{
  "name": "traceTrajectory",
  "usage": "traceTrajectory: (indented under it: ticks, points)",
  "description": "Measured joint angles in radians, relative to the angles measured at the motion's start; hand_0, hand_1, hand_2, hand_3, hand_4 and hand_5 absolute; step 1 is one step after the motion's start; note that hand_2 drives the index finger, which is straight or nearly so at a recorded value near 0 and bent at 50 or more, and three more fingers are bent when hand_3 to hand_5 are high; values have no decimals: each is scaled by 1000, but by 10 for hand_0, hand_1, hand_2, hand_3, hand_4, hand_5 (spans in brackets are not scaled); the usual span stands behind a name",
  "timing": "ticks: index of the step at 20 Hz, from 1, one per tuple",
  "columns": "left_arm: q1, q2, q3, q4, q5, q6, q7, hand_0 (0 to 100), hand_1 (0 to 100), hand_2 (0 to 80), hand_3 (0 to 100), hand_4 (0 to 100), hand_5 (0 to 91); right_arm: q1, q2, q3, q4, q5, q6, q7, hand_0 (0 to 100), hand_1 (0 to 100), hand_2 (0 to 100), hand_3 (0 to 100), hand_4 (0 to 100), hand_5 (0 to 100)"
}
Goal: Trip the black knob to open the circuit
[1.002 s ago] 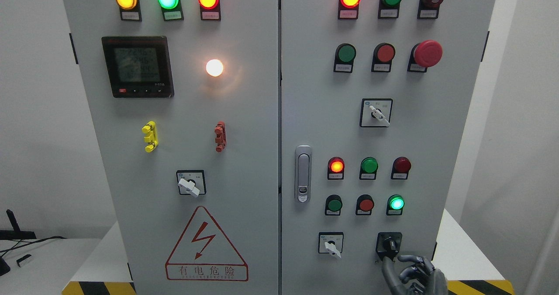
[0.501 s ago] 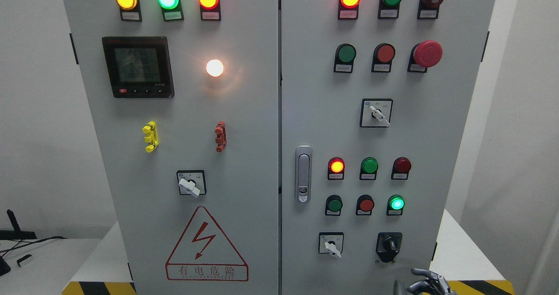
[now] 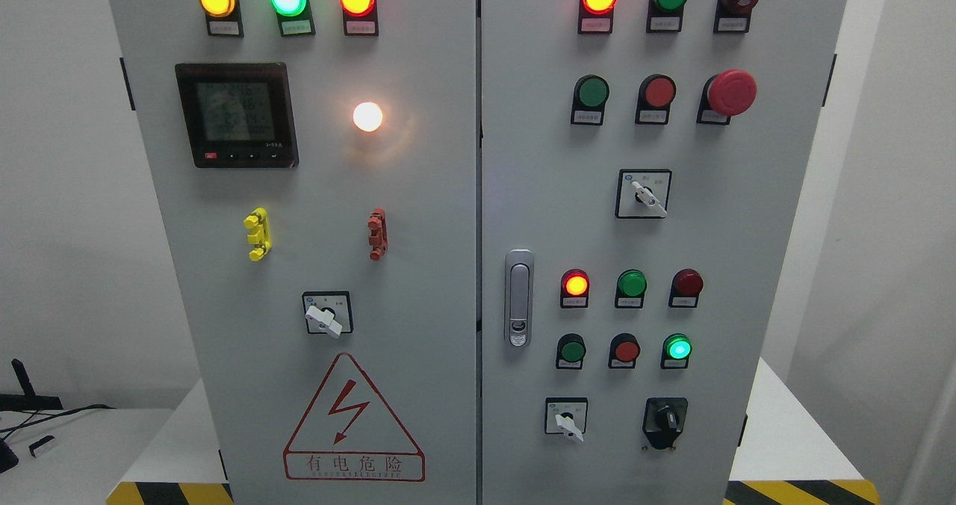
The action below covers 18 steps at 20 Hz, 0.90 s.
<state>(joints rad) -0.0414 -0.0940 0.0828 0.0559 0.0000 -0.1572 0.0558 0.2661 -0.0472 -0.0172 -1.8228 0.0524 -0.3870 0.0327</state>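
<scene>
Frontally, a grey two-door cabinet stands on a white table with a hazard-striped edge. Neither hand shows in the head view, so hand state cannot be told and nothing can be placed relative to one.

Black knob: lowest row of the right door, at its right end, pointer roughly upright, nothing touching it. Just to its left, a white-handled selector switch.

Right door also carries, above the knob, a lit green lamp, a red mushroom button higher up, and a silver door latch near the seam.

Left door holds a dark meter display, a glowing white lamp beside it, and a red warning triangle at the bottom.
</scene>
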Motion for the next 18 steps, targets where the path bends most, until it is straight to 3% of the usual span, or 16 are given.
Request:
traceTrajectory:
  ticks: [3,13,18]
  points:
    - [0,0,0,0,0,0,0,120,389,0,0,0,0,38,-30,-5,-28,-59,8,33,144,0,0,38,0,18]
    - [0,0,0,0,0,0,0,120,389,0,0,0,0,70,-107,-28,-88,-247,144,120,110,0,0,33,0,0]
    - [0,0,0,0,0,0,0,120,389,0,0,0,0,69,-128,-40,-105,-284,168,132,109,0,0,48,0,0]
